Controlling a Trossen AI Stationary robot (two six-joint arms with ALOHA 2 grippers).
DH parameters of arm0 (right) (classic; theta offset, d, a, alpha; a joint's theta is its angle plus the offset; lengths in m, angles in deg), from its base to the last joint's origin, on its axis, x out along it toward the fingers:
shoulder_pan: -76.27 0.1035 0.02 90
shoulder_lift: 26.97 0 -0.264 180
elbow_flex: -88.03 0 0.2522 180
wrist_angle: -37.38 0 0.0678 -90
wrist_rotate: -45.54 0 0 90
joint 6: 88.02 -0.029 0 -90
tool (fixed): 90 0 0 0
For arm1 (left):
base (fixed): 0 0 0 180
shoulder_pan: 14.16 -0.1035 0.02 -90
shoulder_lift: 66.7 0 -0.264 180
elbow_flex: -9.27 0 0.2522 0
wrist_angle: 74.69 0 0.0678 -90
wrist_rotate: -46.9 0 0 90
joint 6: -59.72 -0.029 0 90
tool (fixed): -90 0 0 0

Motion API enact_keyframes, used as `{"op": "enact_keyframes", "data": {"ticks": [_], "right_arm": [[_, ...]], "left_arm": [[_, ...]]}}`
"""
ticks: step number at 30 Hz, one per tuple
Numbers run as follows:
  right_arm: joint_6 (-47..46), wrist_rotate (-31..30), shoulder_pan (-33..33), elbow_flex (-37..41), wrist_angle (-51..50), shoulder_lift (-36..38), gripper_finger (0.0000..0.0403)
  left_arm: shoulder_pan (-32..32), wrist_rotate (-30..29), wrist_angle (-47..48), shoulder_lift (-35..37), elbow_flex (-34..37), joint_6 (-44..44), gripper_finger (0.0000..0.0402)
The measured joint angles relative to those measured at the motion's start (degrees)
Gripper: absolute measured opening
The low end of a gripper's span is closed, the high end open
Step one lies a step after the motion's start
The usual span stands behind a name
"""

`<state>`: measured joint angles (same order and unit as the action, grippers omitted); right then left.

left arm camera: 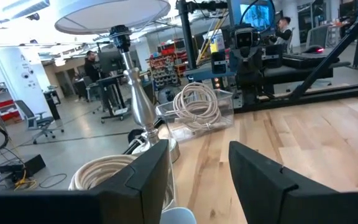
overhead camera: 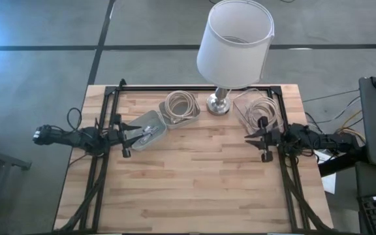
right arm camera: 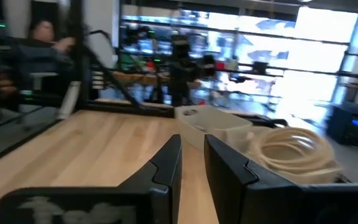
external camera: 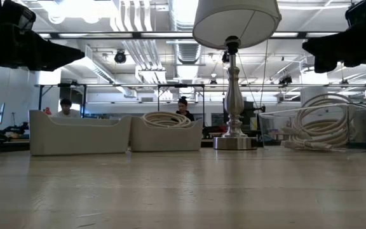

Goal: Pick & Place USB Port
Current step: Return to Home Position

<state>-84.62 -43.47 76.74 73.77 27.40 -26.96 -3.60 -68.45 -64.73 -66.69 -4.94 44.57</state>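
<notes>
**A:** Which step am I looking at?

**B:** I read it as homing, with the placing done. Working down in size: the tabletop [overhead camera: 194, 189], then the lamp [overhead camera: 235, 42] at its far middle. The transparent bin [overhead camera: 239, 103] stands right of the lamp's base, and the light brown USB cable [overhead camera: 261, 108] lies coiled inside it. The right white bin [overhead camera: 163, 112] holds a second cable [overhead camera: 181, 103]. The left white bin [overhead camera: 150, 117] sits skewed, and it holds something small and whitish, but I can't tell what.

**A:** And the grippers?

**B:** The left gripper [overhead camera: 125, 143] is near the left edge, just beside the skewed bin, fingers apart and grasping nothing. The right gripper [overhead camera: 258, 147] is in front of the transparent bin, its fingers nearly closed.

**A:** What's next?

**B:** My guess is that each arm only needs to tuck in to rest, keeping clear of the bin walls.

**A:** Do the views differ?

**B:** Overhead shows where both grippers are. The low view shows only dark arm parts in its top corners. It does show the cable through the clear wall, and the second cable rising above its rim.
</notes>
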Motion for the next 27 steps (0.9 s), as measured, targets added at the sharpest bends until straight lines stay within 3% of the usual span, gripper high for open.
{"op": "enact_keyframes", "data": {"ticks": [8, 27], "right_arm": [[-0.79, -11.83, 0.00, 0.00, -1.04, -1.55, 0.0067], [-1.69, -12.10, 0.00, -0.02, -1.04, -2.04, 0.0088]], "left_arm": [[0.00, -0.10, 0.23, -0.24, 0.00, 0.46, 0.0172], [0.00, -0.18, 0.34, -0.26, 0.09, 1.04, 0.0172]]}}
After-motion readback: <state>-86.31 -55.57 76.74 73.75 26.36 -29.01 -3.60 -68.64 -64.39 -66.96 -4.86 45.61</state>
